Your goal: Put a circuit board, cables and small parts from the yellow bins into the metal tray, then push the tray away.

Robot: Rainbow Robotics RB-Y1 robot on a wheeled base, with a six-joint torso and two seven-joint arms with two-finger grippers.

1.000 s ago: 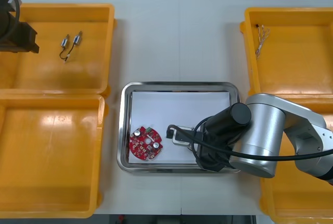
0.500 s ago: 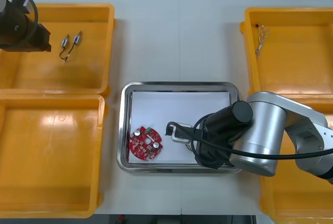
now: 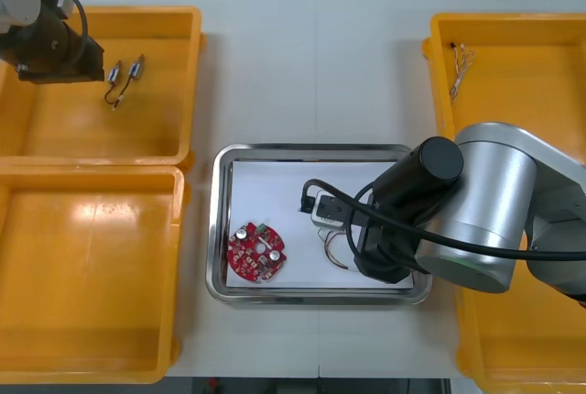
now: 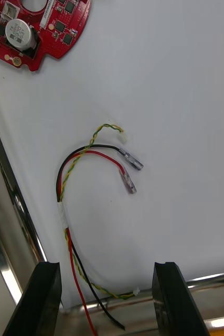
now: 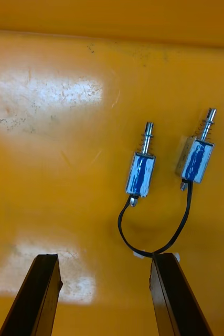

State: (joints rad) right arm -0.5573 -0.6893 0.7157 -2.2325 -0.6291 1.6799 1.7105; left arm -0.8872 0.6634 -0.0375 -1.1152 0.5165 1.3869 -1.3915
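Note:
My left gripper (image 3: 82,60) (image 5: 104,257) hangs open over the far left yellow bin (image 3: 174,73). Just ahead of its fingers lie two small metal parts (image 3: 125,78) (image 5: 141,173) joined by a thin black wire. The metal tray (image 3: 316,152), white inside, holds a round red circuit board (image 3: 256,252) (image 4: 35,31) and a red, black and yellow cable (image 3: 334,252) (image 4: 91,157). My right gripper (image 3: 313,203) (image 4: 105,268) is open above the tray, and the loose cable lies on the white floor beyond its fingers, one end running between them.
A thin twisted cable (image 3: 458,69) lies in the far right yellow bin (image 3: 513,92). The near left bin (image 3: 92,275) shows a bare floor. My right arm covers the tray's right corner and part of the near right bin (image 3: 513,371).
The left gripper has slid right across the far left bin toward the small metal parts. The right gripper has drawn back toward the tray's far side, uncovering the cable lying in the tray.

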